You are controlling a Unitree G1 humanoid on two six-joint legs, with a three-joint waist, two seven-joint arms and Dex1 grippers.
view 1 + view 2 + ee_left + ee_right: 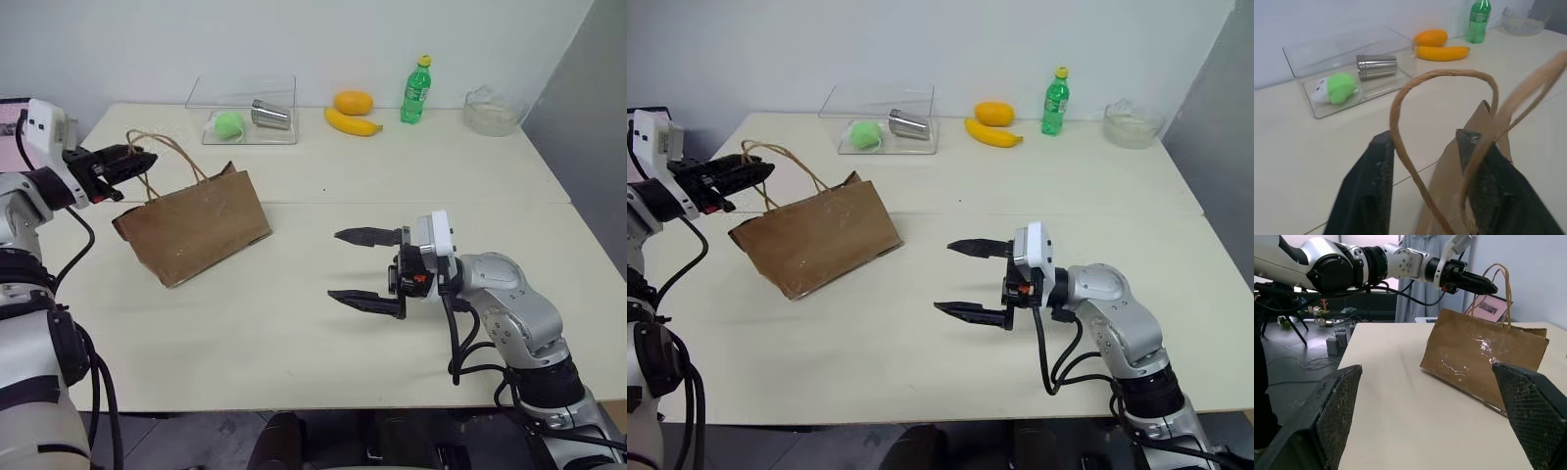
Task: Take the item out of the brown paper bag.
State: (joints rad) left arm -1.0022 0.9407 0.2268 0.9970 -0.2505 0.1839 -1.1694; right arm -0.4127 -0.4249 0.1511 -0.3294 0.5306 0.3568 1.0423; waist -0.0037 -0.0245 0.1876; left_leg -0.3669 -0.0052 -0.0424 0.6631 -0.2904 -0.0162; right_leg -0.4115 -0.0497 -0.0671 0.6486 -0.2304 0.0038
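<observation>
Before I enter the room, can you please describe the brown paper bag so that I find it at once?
Look at the cream table, on the robot's left side. The brown paper bag stands there tilted, its tan cord handles at the left gripper. It is the only brown, creased paper thing; the clear box, fruit and green bottle sit far behind it near the wall.

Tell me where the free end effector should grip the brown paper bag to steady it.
Likely the bag's upper open edge beside the handles, approached from the robot's right. The bag stands tilted at the left end effector with only its bottom on the table.
</observation>
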